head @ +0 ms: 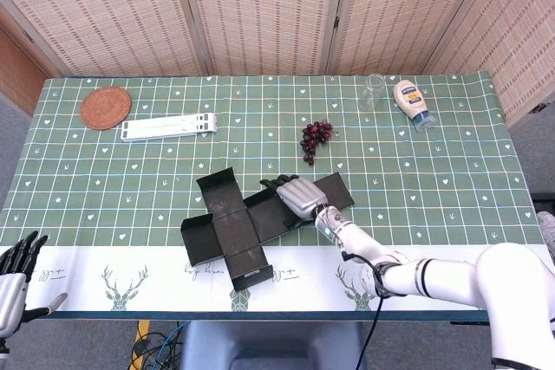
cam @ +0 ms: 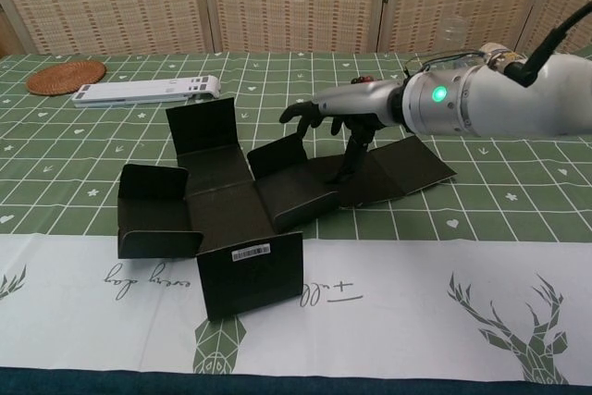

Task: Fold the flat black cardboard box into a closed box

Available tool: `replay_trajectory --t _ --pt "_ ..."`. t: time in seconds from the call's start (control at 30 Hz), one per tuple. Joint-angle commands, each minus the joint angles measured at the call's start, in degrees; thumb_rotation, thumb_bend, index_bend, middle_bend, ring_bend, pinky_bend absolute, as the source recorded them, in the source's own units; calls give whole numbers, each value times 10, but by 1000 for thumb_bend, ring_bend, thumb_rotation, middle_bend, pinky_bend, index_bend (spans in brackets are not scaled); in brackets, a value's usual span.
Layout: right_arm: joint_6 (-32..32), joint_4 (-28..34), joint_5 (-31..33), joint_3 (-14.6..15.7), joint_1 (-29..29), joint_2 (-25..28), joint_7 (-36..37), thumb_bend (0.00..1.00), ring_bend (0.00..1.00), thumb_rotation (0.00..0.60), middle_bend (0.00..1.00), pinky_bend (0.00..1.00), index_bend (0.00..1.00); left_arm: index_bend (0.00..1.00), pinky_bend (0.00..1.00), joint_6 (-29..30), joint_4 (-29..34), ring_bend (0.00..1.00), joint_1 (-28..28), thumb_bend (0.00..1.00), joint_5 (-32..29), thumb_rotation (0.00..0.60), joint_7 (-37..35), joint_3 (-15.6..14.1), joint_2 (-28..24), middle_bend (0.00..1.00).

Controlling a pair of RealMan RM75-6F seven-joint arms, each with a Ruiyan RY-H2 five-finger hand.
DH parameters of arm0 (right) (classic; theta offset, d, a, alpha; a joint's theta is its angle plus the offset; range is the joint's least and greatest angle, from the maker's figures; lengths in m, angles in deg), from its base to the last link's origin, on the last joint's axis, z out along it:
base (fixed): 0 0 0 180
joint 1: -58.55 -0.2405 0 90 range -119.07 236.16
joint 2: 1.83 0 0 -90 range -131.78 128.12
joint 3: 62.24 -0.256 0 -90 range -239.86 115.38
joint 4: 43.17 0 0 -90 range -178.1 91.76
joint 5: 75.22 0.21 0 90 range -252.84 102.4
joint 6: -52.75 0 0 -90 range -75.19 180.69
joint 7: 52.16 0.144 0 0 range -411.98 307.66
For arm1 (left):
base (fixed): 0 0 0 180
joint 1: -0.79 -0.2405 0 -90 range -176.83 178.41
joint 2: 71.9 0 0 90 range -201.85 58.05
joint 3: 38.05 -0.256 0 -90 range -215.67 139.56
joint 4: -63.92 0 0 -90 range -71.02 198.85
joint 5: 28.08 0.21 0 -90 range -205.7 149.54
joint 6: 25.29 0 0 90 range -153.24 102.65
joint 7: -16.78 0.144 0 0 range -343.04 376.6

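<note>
Woven screens stand behind a table [head: 104, 201] covered with a green checked cloth that has a white deer border at the near side. On it, toward the near edge and a little left of the middle, lies the black cardboard box [head: 227, 227], unfolded in a cross shape with several flaps half raised.

The right hand [head: 295, 194] rests on the right arm of the cross — its fingers are spread and curved, the fingertips [cam: 350, 167] in the air above a raised flap. The left hand [head: 12, 276] hangs at the table's near left corner, fingers apart, holding nothing.

I judge the cardboard to be light and stiff, bending only along its creases, and it probably slides easily on the cloth. So one hand should pin the centre panel while the other lifts a flap by its free edge.

A clear glass [head: 373, 91] near the far edge looks empty — beside it lies a squeeze bottle [head: 412, 103], its contents pale yellow.
</note>
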Motion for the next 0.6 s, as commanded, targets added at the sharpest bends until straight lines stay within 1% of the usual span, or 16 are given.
replay_trajectory --t 0.03,0.17,0.3,0.43,0.6 --pt "-15 15 -7 -10 4 13 6 336 126 600 135 156 0 26 82 -2 3 0 6 141 6 600 2 3 -7 0" --pt "-10 17 -16 -19 -13 12 -2 377 126 600 136 156 0 26 82 -7 12 0 13 140 11 600 4 4 -11 0" --pt "12 -2 0 -27 -46 -9 -19 411 126 600 135 156 0 26 82 -12 16 0 14 140 13 600 9 1 -10 0" --pt "31 -44 33 -29 -86 -42 -40 417 126 600 136 156 0 26 82 -8 18 0 13 140 16 600 9 0 -11 0" --pt "52 -113 75 -31 -132 -91 -56 418 126 600 135 156 0 26 83 0 21 0 10 141 24 600 9 -4 -18 0"
